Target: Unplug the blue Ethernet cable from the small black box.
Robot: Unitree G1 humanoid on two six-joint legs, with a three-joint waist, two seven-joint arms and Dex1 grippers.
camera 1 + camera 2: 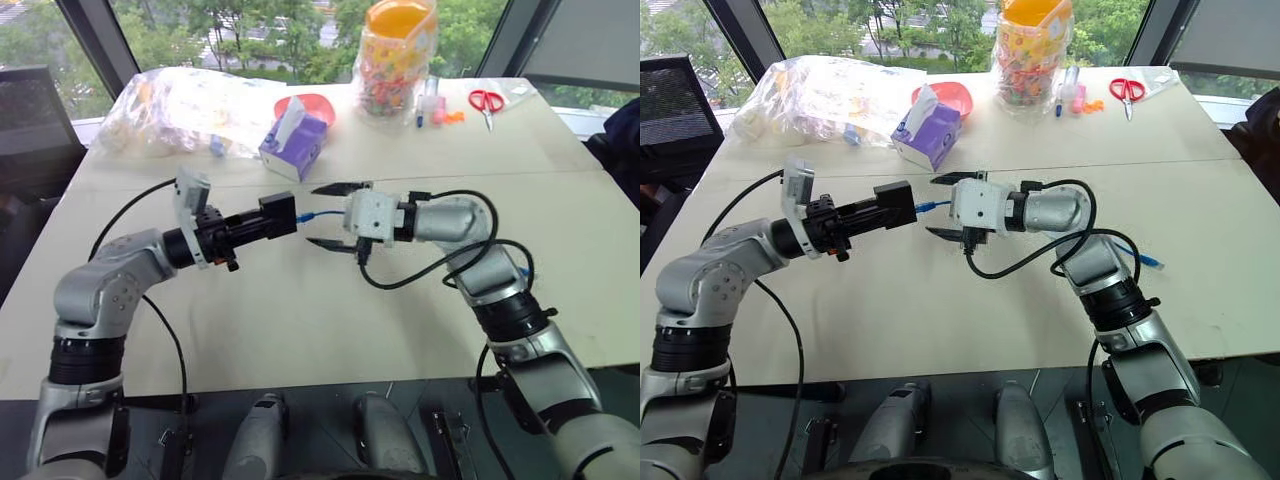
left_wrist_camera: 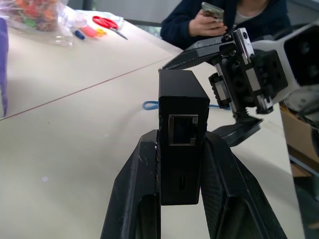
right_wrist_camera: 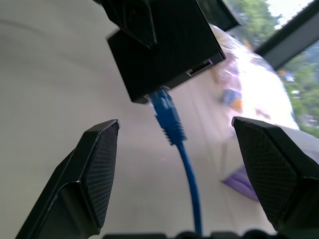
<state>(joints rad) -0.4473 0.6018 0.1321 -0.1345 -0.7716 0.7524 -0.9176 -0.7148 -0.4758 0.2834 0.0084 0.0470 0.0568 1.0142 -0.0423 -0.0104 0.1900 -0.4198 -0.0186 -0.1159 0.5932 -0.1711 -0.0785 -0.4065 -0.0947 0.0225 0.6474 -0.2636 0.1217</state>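
Note:
My left gripper (image 1: 262, 222) is shut on the small black box (image 1: 278, 215) and holds it level above the table's middle. In the left wrist view the box (image 2: 180, 124) stands between my fingers with an empty port facing the camera. The blue Ethernet cable (image 3: 172, 122) runs up between the spread fingers of my right gripper (image 3: 175, 124), and its plug meets the box's (image 3: 164, 45) side. My right gripper (image 1: 313, 215) is open and faces the box from the right, with the cable (image 1: 318, 214) between its fingers but not gripped. More blue cable (image 1: 1145, 260) lies on the table behind my right arm.
A purple tissue box (image 1: 295, 140), a red bowl (image 1: 318, 104) and a clear plastic bag (image 1: 180, 110) sit at the back left. A candy jar (image 1: 398, 60) and red scissors (image 1: 486, 100) are at the back right. A person holding a phone (image 2: 214, 20) sits beyond the table.

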